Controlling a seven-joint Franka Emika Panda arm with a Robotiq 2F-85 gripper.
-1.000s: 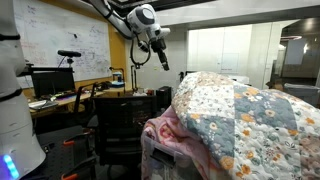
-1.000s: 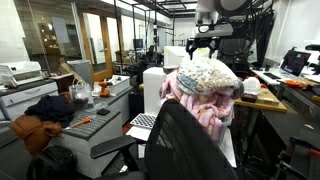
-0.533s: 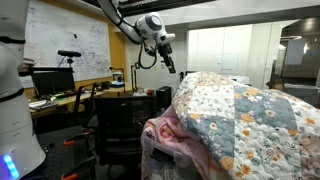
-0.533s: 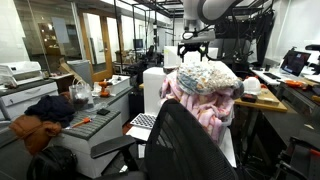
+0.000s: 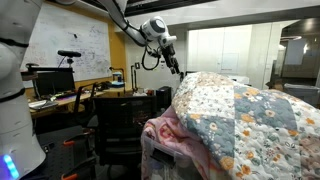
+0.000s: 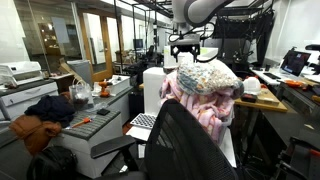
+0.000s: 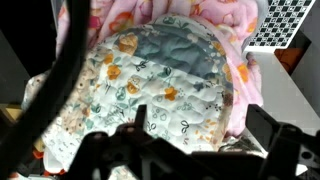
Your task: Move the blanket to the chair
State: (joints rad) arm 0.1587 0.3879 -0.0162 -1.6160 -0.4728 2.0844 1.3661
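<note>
The quilted patchwork blanket [image 5: 245, 110] is heaped in a tall mound, on top of a pink fleece blanket [image 5: 163, 130]. It also shows in an exterior view [image 6: 207, 75] and fills the wrist view [image 7: 160, 80]. My gripper [image 5: 173, 64] hangs open and empty in the air just above and beside the top of the mound; it also shows in an exterior view [image 6: 186, 55]. In the wrist view my fingers [image 7: 200, 125] frame the quilt without touching it. The black office chair [image 5: 118, 122] stands next to the mound, and its backrest fills the foreground in an exterior view [image 6: 195, 150].
Desks with monitors [image 5: 52, 82] and a whiteboard [image 5: 65, 35] line one side. A white machine body [image 5: 15, 110] stands close. A table with dark and orange clothing [image 6: 45, 115] is nearby. A checkerboard card [image 7: 287, 20] lies beside the pink fleece.
My gripper has moved across and slightly down towards the top of the blanket mound. The blanket and chair have not moved.
</note>
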